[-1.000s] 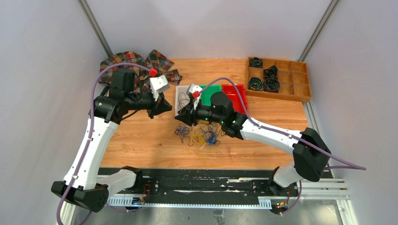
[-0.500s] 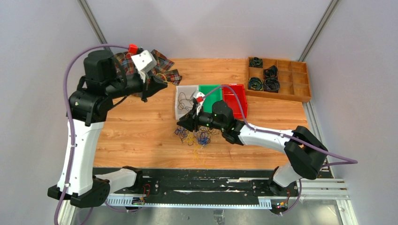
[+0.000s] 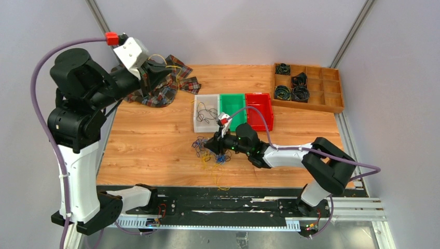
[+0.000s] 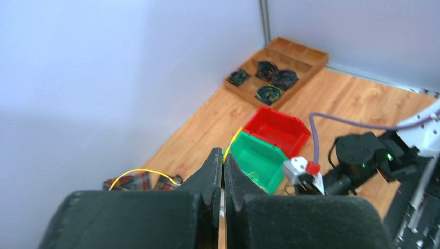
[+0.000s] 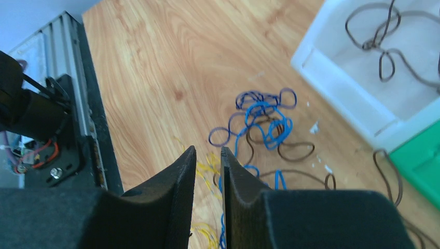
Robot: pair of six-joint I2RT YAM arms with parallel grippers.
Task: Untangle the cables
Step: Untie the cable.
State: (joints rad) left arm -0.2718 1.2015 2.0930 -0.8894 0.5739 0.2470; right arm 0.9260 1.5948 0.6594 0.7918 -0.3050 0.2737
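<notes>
Left gripper [image 4: 223, 158], shut on 1 thin yellow cable [image 4: 233, 141], has risen far-left, apparently drawing it from the blue-and-black tangle [image 5: 262, 122] under the near-closed right gripper [image 5: 222, 153], hold unclear.

I get bright, even overhead light on the table [image 3: 155, 148] in the top view. It is sharp from edge to edge, with only a soft shadow under the right arm [image 3: 290, 153]. The left wrist picture is softer all over. The left tool [image 4: 222, 154] fills the foreground as a dark blur, and the wall [image 4: 78, 78] dims toward the lower left corner. From the right wrist, the right tool [image 5: 207, 149] is dark and out of focus, the cables [image 5: 259, 110] on the table are crisp, and the white bin [image 5: 332, 88] is nearly washed out.
</notes>
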